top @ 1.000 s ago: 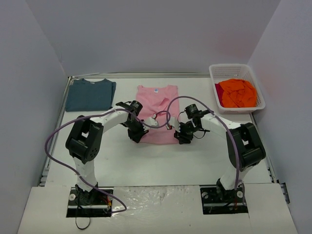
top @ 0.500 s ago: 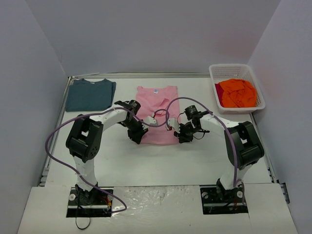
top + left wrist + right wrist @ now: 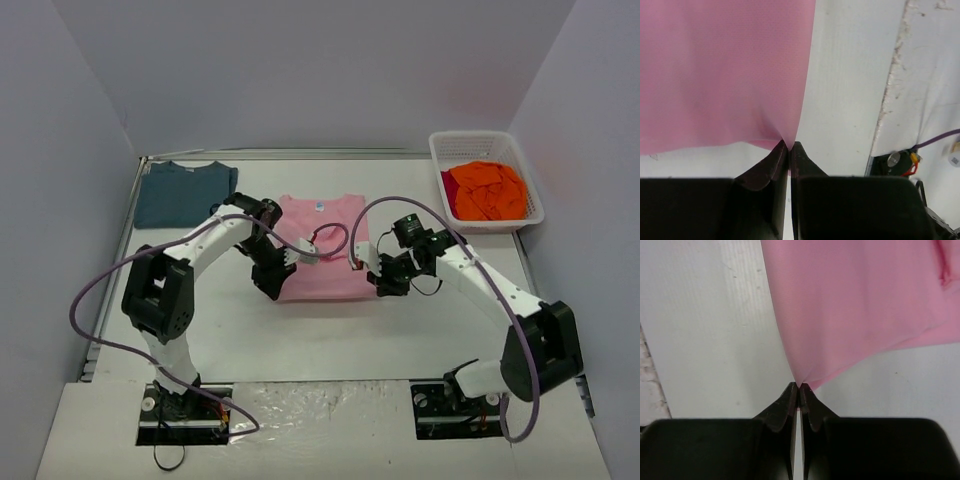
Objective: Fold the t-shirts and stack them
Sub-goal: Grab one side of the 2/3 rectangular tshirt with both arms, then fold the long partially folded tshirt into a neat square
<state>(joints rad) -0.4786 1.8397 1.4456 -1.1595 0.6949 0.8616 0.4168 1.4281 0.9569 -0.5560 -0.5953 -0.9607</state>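
**Top external view.** The pink t-shirt (image 3: 322, 250) is at the middle of the table (image 3: 330, 335), with its near edge lifted and its collar toward the far edge. Its near left corner is met by the left fingers (image 3: 270, 282) and its near right corner by the right fingers (image 3: 386, 285). A teal-blue t-shirt (image 3: 185, 193) is seen folded at the far left corner of the table, well apart from the pink one. An orange t-shirt (image 3: 485, 190) is heaped inside the white mesh basket (image 3: 478, 137) at the far right.

**Left wrist view.** The left fingers (image 3: 784, 154) are closed on a corner of the pink t-shirt (image 3: 725, 70). The cloth is drawn into a small pucker at the tips. Bare table (image 3: 850, 75) is shown beside the shirt's edge.

**Right wrist view.** The right fingers (image 3: 795, 393) are likewise pinched shut on a corner of the pink t-shirt (image 3: 860, 300). The fabric is gathered to a point between the tips, with the white table (image 3: 705, 315) shown beside it.
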